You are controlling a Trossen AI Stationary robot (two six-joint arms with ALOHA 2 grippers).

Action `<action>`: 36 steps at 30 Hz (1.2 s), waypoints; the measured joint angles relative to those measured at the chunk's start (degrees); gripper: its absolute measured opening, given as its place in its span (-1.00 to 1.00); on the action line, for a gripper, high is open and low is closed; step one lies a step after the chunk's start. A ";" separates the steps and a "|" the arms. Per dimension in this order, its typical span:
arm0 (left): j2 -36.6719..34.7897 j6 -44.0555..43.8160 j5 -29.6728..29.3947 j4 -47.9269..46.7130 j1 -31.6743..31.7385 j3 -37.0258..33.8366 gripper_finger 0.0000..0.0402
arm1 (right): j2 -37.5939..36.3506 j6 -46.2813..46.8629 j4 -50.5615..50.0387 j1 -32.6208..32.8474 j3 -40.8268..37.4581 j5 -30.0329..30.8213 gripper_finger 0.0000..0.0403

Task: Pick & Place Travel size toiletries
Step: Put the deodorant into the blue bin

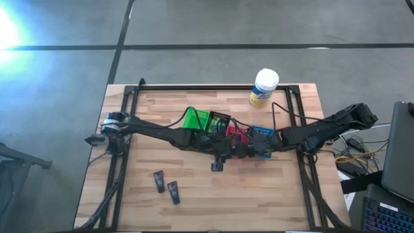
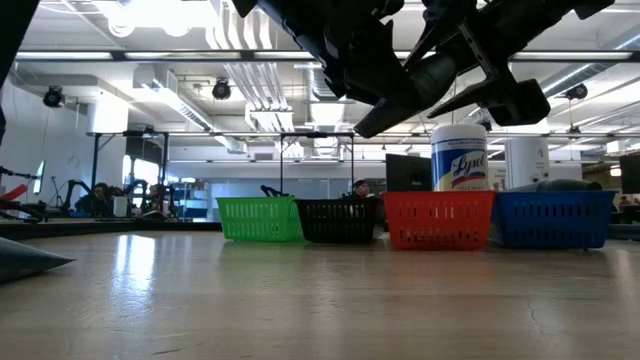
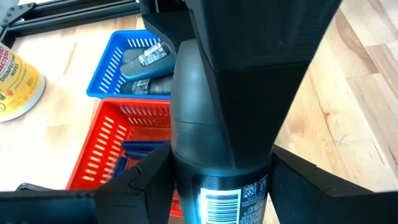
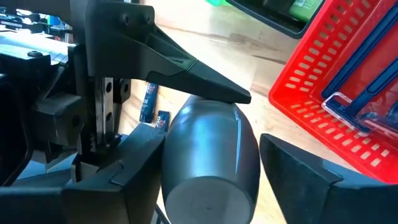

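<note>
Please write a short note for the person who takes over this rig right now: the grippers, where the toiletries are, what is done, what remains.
Left gripper: shut on a grey tube, held in the air beside the red bin.
Right gripper: around the other end of the same tube; grip unclear. It looks like a handover.
Done: grey tubes lie in the blue bin, and thin blue items in the red bin.
Left: bin the held tube, then the two small dark tubes on the table's front.

Strong glare is flaring at the upper left corner of my overhead view. Ceiling lights are reflecting off the tabletop (image 2: 200,290) in my low view, leaving my arms dark silhouettes. Close objects are blurring.
</note>
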 joint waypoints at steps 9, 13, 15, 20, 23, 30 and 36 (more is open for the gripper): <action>0.07 0.03 0.23 -1.55 -0.09 -0.15 0.06 | 3.27 0.15 3.02 0.04 0.04 -1.11 -0.03; 0.07 -0.29 0.19 -2.75 -0.15 -0.15 0.10 | 3.97 -0.18 3.39 0.02 0.06 -1.15 -0.03; 0.07 -0.86 -0.07 -3.54 -0.45 -0.13 0.14 | 3.89 -0.88 3.38 0.00 0.13 -1.17 -0.03; -0.38 -2.62 -2.29 -6.08 -1.55 0.08 0.30 | 2.40 -2.38 -0.31 0.07 -0.04 -1.41 -0.03; -1.04 -3.79 -4.00 -8.02 -2.15 0.04 0.38 | 0.51 -1.87 -5.61 0.39 0.02 -1.23 -0.03; -4.48 -4.31 -7.37 -17.87 -2.50 0.07 0.47 | -6.14 1.39 -16.10 3.86 0.11 4.46 -0.03; -7.07 -6.18 -7.69 -25.57 -2.50 -1.06 0.45 | -12.77 14.14 -34.53 11.21 0.07 16.20 -0.03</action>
